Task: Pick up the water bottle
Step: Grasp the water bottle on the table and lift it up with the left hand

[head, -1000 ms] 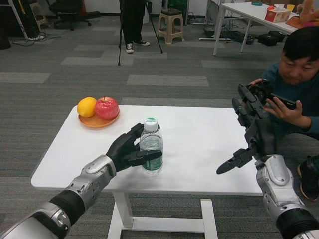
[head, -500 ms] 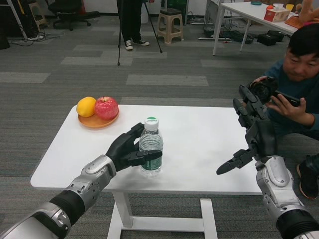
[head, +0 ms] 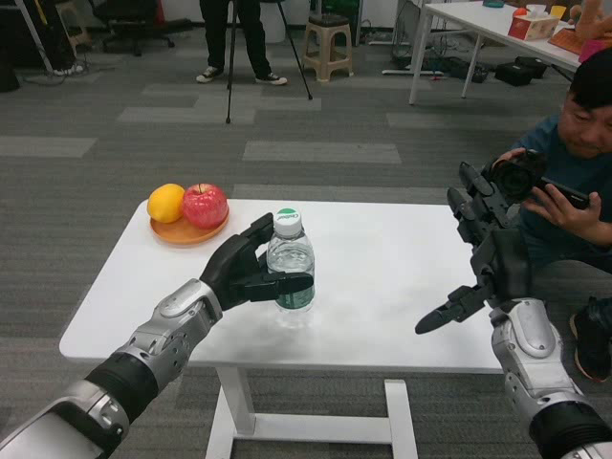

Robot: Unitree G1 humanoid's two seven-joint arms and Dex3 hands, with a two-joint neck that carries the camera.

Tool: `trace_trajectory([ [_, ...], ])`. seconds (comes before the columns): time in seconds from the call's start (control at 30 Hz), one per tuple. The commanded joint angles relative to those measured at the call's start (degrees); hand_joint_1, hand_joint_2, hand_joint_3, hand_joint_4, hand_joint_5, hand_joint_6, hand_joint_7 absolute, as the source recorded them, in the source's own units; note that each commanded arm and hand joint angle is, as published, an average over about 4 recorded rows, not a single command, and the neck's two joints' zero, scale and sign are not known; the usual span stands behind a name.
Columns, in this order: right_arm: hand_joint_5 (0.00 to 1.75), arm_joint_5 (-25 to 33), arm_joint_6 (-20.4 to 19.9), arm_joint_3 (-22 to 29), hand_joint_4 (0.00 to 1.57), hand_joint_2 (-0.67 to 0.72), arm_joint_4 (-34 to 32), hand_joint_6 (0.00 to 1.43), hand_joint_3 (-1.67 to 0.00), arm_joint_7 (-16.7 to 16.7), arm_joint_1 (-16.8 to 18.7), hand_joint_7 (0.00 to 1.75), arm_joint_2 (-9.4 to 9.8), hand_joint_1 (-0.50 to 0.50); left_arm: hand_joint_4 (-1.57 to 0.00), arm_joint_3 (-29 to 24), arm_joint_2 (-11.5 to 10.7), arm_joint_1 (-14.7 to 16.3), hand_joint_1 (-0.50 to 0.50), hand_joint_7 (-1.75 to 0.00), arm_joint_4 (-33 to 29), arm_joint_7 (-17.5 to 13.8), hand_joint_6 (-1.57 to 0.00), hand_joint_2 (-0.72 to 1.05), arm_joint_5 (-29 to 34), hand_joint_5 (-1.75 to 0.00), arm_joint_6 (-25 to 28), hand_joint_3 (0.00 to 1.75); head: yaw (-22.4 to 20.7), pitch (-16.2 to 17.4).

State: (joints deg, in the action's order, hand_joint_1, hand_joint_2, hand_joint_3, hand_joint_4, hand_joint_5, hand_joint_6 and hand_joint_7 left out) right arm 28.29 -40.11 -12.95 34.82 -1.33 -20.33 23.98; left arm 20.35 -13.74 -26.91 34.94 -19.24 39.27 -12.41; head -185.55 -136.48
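While the left hand (head: 241,275) wraps tight around the water bottle (head: 291,273), plate (head: 187,232) with orange (head: 165,204) and apple (head: 205,206) sits just behind it, right hand (head: 485,253) held out with fingers spread, person with camera (head: 524,175) beside it

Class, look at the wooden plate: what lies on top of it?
An orange and a red apple sit side by side on the wooden plate. The fruit covers most of the plate's surface.

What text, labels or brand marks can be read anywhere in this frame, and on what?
None is legible.
Water bottle green cap: a mark, too small to read.
Water bottle label band: mostly hidden by the left hand fingers, unreadable.
Red box on the far table: blurred, unreadable.
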Motion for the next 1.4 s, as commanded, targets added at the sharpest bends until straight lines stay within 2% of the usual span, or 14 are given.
trace_trajectory([
  [0.03,0.00,0.01,-0.58,0.38,0.00,0.34,0.46,0.00,-0.08,0.49,0.38,0.14,-0.25,-0.50,0.00,-0.84,-1.25,-1.75,0.21,-1.68,-4.75,0.17,-0.55,0.96,2.79,-1.75,3.18,0.17,0.12,-0.10],
  [0.3,0.00,0.01,-0.58,0.38,0.00,0.34,0.71,0.00,-0.08,0.63,0.38,0.14,-0.25,-0.50,0.00,-0.57,-2.89,-3.64,0.23,-1.68,-10.42,0.94,-0.55,0.96,7.07,-1.75,6.63,0.17,0.23,-0.53],
  [0.73,0.00,0.01,-0.58,0.07,0.00,0.34,0.95,0.00,-0.08,0.63,0.38,0.12,-0.25,-0.50,0.00,-1.80,-5.07,-5.92,0.23,-1.68,-21.23,2.10,-0.55,0.96,8.55,-1.75,11.62,0.17,0.67,-1.88],
  [1.1,0.00,0.01,-0.58,-0.15,0.00,0.34,0.77,0.00,-0.08,0.63,0.38,0.14,-0.25,-0.50,0.00,-6.26,-5.88,-5.99,0.23,-1.68,-28.33,2.65,-0.55,0.98,5.43,-1.75,14.32,0.17,0.57,-2.58],
  [1.4,0.00,0.03,-0.67,-0.15,0.00,0.34,0.49,0.00,-0.08,0.63,0.38,0.14,-0.25,-0.50,0.00,-9.47,-6.12,-4.89,0.23,-1.68,-31.10,3.22,-0.58,0.98,1.71,-1.75,15.88,0.17,0.60,-3.28],
])
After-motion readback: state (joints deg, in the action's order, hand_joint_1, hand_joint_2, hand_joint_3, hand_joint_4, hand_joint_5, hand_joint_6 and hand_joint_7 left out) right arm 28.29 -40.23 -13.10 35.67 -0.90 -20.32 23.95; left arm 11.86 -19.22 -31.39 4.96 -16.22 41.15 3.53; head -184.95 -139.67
